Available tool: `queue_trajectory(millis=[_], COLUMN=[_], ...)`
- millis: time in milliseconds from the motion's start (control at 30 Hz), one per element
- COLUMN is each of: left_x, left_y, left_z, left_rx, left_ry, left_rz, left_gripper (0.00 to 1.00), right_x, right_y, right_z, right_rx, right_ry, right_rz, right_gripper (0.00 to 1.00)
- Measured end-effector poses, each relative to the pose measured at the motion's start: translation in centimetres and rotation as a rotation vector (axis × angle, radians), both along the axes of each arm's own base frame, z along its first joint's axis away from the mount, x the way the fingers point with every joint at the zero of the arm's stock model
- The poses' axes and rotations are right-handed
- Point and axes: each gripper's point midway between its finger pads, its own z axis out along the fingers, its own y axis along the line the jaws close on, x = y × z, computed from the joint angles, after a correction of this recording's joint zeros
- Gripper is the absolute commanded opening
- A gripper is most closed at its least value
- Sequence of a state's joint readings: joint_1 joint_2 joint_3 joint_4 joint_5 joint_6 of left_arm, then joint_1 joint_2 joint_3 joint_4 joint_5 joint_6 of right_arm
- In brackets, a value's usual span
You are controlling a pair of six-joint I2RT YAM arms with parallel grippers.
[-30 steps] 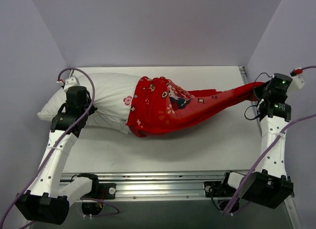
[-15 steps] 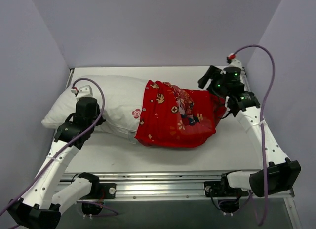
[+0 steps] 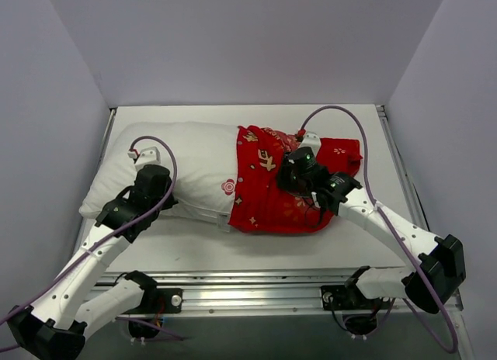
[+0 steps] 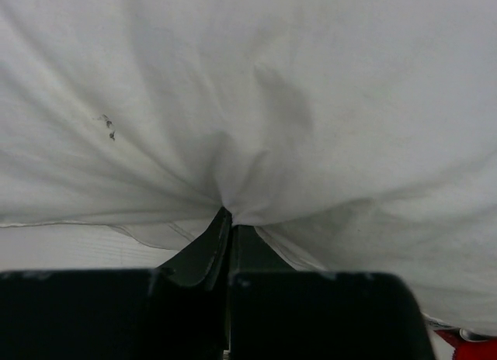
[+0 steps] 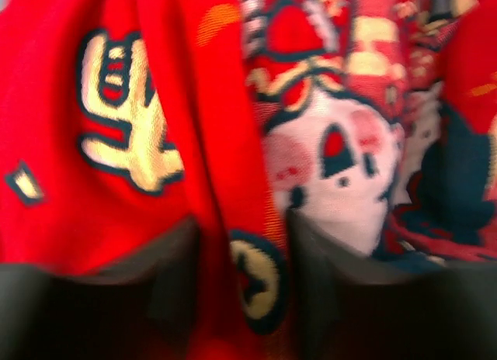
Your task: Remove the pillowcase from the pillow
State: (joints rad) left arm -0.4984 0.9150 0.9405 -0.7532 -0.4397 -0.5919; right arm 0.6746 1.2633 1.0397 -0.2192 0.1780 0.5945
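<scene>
The white pillow (image 3: 186, 154) lies across the table, its left half bare, with a small red logo (image 3: 228, 187) near the cover's edge. The red pillowcase (image 3: 264, 201) is bunched over its right half. My left gripper (image 3: 159, 188) is at the pillow's near edge, shut on a pinch of white pillow fabric (image 4: 272, 104), which gathers into the left gripper's (image 4: 227, 220) closed tips. My right gripper (image 3: 287, 174) presses down on the middle of the pillowcase (image 5: 116, 181). The right gripper (image 5: 241, 236) is open, with a raised fold of red fabric between its fingers.
The white tabletop (image 3: 311, 240) shows in front of the pillow. A metal rail (image 3: 248, 286) runs along the near edge and another rail (image 3: 386, 139) along the right side. Grey walls close in on the left, back and right.
My right gripper let go of the stretched pillowcase end at the far right and swung left onto the cover's middle. The cover fell slack and bunched. The pillow and my left gripper shifted right.
</scene>
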Motion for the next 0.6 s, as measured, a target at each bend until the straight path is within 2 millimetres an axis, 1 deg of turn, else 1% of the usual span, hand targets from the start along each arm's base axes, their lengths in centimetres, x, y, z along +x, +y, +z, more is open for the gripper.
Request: queue_trajectory(millis=[33, 67, 133, 167, 200, 300, 367, 433, 500, 533, 567, 600], left_x=[0.0, 0.1, 0.4, 0.6, 0.8, 1.7, 2.5, 3.3, 4.0, 4.4, 4.8, 5.1], left_y=[0.0, 0.1, 0.2, 0.1, 0.1, 0.3, 0.8, 1.4, 2.7, 3.7, 5.1, 5.8], left_z=[0.0, 0.0, 0.1, 0.2, 0.4, 1.1, 1.6, 2.2, 2.7, 2.9, 3.1, 3.3], left_rx=[0.005, 0.01, 0.019, 0.02, 0.021, 0.003, -0.028, -0.059, -0.073, -0.064, -0.045, -0.031], left_ry=[0.0, 0.0, 0.0, -0.001, -0.003, -0.007, -0.014, -0.026, -0.035, -0.036, -0.037, -0.035], left_rz=[0.003, 0.007, 0.014, 0.017, 0.02, 0.036, 0.054, 0.07, 0.105, 0.135, 0.173, 0.197], left_gripper=[0.02, 0.02, 0.02, 0.02, 0.02, 0.02, 0.02, 0.02, 0.02, 0.02, 0.02, 0.02], right_x=[0.2, 0.4, 1.3, 1.9, 2.6, 4.6, 5.5, 5.7, 5.6, 5.5, 5.6, 5.8], right_y=[-0.5, -0.9, -2.2, -3.2, -4.7, -10.6, -14.9, -19.5, -22.9, -25.2, -26.7, -27.9], right_z=[-0.3, -0.4, -0.6, -0.7, -0.9, -1.2, -0.6, 0.3, 1.3, 1.7, 2.5, 3.3], right_rx=[-0.011, -0.019, -0.019, -0.018, -0.019, 0.0, 0.044, 0.103, 0.144, 0.151, 0.162, 0.17], right_ry=[-0.002, -0.006, -0.01, -0.01, -0.007, 0.008, 0.009, -0.002, -0.02, -0.035, -0.053, -0.075], right_rz=[-0.024, -0.042, -0.09, -0.121, -0.165, -0.322, -0.428, -0.539, -0.64, -0.708, -0.757, -0.797], right_gripper=[0.09, 0.01, 0.0, 0.0, 0.0, 0.0, 0.0, 0.0, 0.0, 0.0, 0.0, 0.0])
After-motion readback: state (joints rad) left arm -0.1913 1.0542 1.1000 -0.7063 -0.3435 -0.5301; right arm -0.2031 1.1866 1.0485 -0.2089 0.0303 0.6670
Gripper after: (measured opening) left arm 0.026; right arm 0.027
